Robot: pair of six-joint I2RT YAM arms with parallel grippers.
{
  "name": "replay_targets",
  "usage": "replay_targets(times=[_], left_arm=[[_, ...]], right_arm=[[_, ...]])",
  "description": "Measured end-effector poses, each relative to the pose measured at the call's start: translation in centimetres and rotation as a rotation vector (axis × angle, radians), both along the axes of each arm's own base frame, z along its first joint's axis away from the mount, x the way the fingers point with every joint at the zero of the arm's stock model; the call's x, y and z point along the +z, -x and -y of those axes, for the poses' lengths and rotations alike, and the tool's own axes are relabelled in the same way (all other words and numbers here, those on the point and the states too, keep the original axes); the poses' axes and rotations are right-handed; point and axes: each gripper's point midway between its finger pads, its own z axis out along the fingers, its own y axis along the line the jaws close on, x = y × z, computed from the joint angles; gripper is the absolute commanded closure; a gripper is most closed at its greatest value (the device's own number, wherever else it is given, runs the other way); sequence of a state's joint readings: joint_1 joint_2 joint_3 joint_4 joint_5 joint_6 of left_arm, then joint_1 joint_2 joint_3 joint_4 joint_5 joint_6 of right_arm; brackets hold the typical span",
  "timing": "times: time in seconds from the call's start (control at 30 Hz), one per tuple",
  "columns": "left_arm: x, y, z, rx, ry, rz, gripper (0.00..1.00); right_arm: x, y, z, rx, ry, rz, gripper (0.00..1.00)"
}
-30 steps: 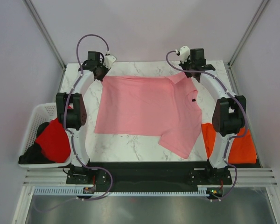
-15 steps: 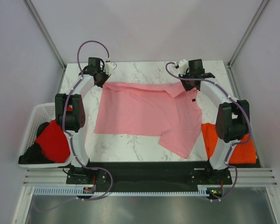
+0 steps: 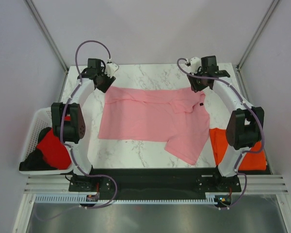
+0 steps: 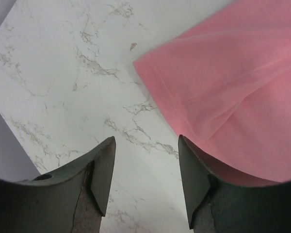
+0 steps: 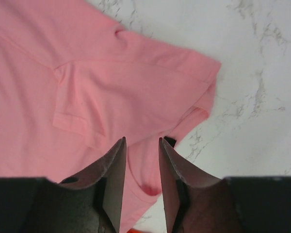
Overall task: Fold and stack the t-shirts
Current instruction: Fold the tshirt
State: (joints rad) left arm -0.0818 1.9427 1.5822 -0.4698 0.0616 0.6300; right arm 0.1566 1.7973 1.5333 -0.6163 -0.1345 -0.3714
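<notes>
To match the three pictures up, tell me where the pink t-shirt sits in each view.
Top external: the pink t-shirt lies spread across the middle of the table.
Left wrist: pink t-shirt in the upper right, with one corner showing.
Right wrist: pink t-shirt fills the upper left.
Shared landmark: the white marble tabletop, bare beside the shirt in every view.

- Left fingers [image 4: 99,174]: two dark fingers rise from the bottom edge of the frame and stand well apart. Nothing is between them, and bare counter shows through the gap.
- Counter [image 4: 63,82]: white marble with grey veins fills the left and centre of the frame. Its edge runs diagonally across the lower left.
- Pink t-shirt [image 4: 233,97]: it lies flat on the counter in the upper right, one hemmed corner pointing toward the upper centre. A soft raised crease crosses the fabric.
- The right-hand finger overlaps the shirt's lower edge in the frame; contact cannot be judged.
</notes>
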Motion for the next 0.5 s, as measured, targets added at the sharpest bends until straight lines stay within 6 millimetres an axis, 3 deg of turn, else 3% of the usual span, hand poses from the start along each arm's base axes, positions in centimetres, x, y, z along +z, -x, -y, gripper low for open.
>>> replay_targets(times=[0.13, 0.27, 0.37, 0.5], left_arm=[[2.4, -2.0, 0.1, 0.006, 0.006, 0.037, 0.4], [3.7, -5.5, 0.1, 0.046, 0.038, 0.062, 0.41], [1.9, -6.9, -0.2, 0.083, 0.085, 0.006, 0.39], [-1.6, -6.5, -0.7, 0.131, 0.174, -0.117, 0.35]], right_arm=[[1.4, -4.3, 1.6, -0.066, -0.028, 0.057, 0.59], [0.4, -7.6, 3.5, -0.119, -0.032, 0.066, 0.58], [-1.8, -9.4, 4.7, -0.151, -0.031, 0.04, 0.57], [-5.1, -10.0, 5.8, -0.175, -0.031, -0.019, 0.57]])
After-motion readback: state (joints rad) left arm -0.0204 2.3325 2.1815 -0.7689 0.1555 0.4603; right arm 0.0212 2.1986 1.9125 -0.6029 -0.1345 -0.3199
